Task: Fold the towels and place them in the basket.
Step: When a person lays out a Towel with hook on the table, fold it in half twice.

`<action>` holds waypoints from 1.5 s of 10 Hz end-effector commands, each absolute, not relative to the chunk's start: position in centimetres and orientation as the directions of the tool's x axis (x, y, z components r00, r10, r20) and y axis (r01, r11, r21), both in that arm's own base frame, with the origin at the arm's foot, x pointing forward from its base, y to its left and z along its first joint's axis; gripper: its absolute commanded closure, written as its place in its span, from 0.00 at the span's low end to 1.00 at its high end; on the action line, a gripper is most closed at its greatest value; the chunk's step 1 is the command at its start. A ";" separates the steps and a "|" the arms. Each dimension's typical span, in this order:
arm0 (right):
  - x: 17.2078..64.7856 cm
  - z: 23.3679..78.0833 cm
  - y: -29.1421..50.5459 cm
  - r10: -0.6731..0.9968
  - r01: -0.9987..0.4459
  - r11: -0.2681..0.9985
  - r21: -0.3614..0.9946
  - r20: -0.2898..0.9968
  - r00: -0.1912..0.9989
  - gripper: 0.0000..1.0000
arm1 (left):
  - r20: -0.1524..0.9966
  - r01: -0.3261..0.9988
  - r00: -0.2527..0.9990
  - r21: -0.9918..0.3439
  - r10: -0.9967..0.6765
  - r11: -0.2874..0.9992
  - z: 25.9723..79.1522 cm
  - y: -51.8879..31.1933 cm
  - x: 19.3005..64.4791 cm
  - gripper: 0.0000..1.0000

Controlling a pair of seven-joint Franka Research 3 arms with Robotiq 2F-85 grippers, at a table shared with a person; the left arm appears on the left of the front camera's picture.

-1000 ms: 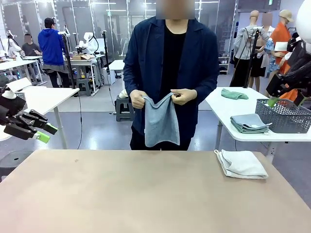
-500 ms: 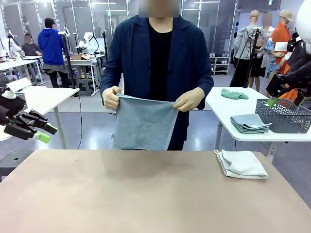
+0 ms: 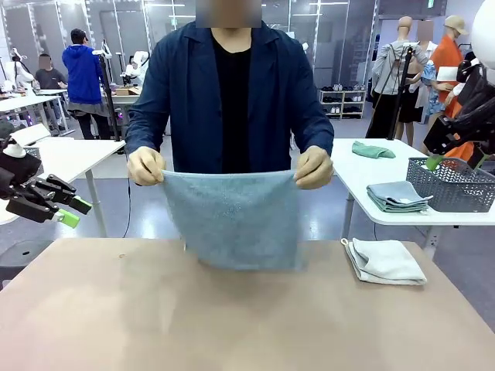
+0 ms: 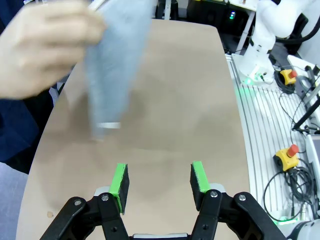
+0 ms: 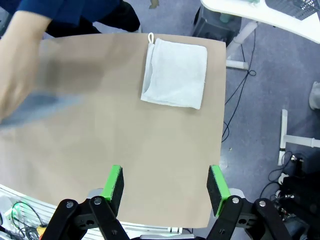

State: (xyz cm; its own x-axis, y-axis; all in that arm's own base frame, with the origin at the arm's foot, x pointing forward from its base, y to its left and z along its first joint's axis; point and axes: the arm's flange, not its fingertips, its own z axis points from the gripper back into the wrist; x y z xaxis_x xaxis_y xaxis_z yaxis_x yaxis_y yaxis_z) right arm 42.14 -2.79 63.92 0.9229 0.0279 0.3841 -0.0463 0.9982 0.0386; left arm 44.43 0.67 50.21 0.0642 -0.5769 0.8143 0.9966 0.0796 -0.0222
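My front camera faced the person (image 3: 182, 100) across the table (image 3: 247, 325); both wrist cameras looked down onto it from above.

Front view. A person holds the grey-blue towel (image 3: 232, 216) stretched flat between one hand (image 3: 145, 165) and the other hand (image 3: 313, 168), each gripping a top corner. The cloth hangs below both hands, its lower edge at the table (image 3: 232, 325). The folded cream-white towel (image 3: 384, 260) lies on the table, below and outward of the other hand. The left gripper (image 3: 75, 212), jaws apart, hovers below and outward of the first.
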 end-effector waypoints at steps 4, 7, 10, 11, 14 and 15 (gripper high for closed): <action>42.5 64.1 -2.8 0.030 -0.051 0.998 0.044 0.386 0.922 0.16 | 0.819 0.997 0.060 -0.020 -0.571 0.076 50.3 0.7 44.4 0.36; 42.5 64.1 -2.8 0.030 -0.051 0.998 0.044 0.386 0.922 0.16 | 0.819 0.997 0.060 -0.020 -0.571 0.076 50.3 0.7 44.4 0.36; 42.5 64.1 -2.8 0.030 -0.051 0.998 0.044 0.386 0.922 0.16 | 0.819 0.997 0.060 -0.020 -0.571 0.076 50.3 0.7 44.4 0.36; 42.5 64.1 -2.8 0.030 -0.051 0.998 0.044 0.386 0.922 0.16 | 0.819 0.997 0.060 -0.020 -0.571 0.076 50.3 0.7 44.4 0.36; 42.5 64.1 -2.8 0.030 -0.051 0.998 0.044 0.386 0.922 0.16 | 0.819 0.997 0.060 -0.020 -0.571 0.076 50.3 0.7 44.4 0.36; 42.5 64.1 -2.8 0.030 -0.051 0.998 0.044 0.386 0.922 0.16 | 0.819 0.997 0.060 -0.020 -0.571 0.076 50.3 0.7 44.4 0.36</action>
